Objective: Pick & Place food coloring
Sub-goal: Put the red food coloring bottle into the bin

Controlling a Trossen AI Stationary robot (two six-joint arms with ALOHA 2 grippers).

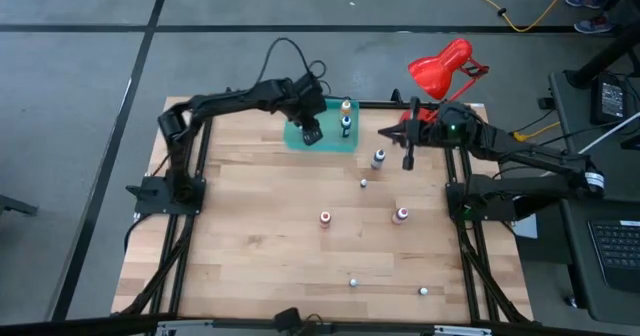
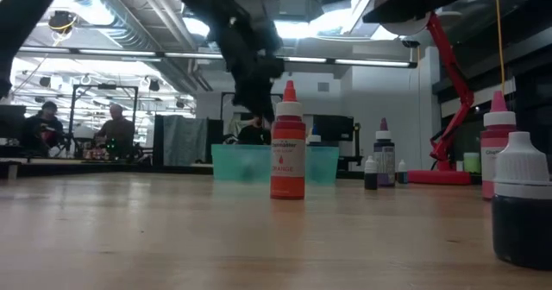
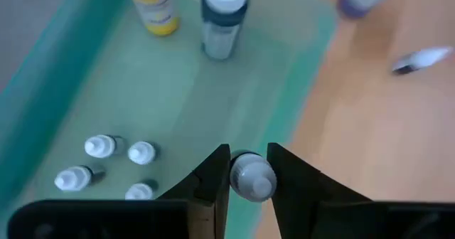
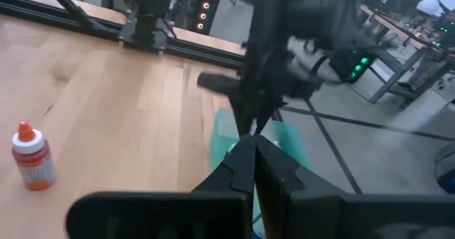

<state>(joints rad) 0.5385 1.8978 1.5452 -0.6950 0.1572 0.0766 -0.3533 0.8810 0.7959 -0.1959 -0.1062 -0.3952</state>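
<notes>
The food coloring is scattered. A teal tray [image 1: 330, 139] at the far edge holds an orange bottle [image 3: 153, 8], a dark white-capped one [image 3: 222, 18] and several tiny white bottles [image 3: 99, 146]. More bottles stand on the wood: orange [image 1: 325, 217], pink [image 1: 401, 214], a purple one [image 1: 378, 158] and tiny white ones [image 1: 353, 281]. My left gripper [image 3: 249, 171] hovers over the tray's edge, shut on a tiny greyish bottle [image 3: 250, 176]. My right gripper [image 4: 252, 153] is shut on nothing, up off the table to the tray's right [image 1: 408, 154]. My left gripper pinches the tiny greyish bottle by its cap end [image 3: 256, 186], one finger [image 3: 213, 175] on either side. The fingers come from above, pointing down. The bottle stands upright in the hold over the tray's edge; its lower end is hidden.
A red desk lamp [image 1: 440, 68] stands on the table near its far right corner. Black frame rails [image 1: 190, 226] run along both sides. Bare wood [image 1: 250, 236] lies on the left half. People sit at desks in the room behind [image 2: 47, 126].
</notes>
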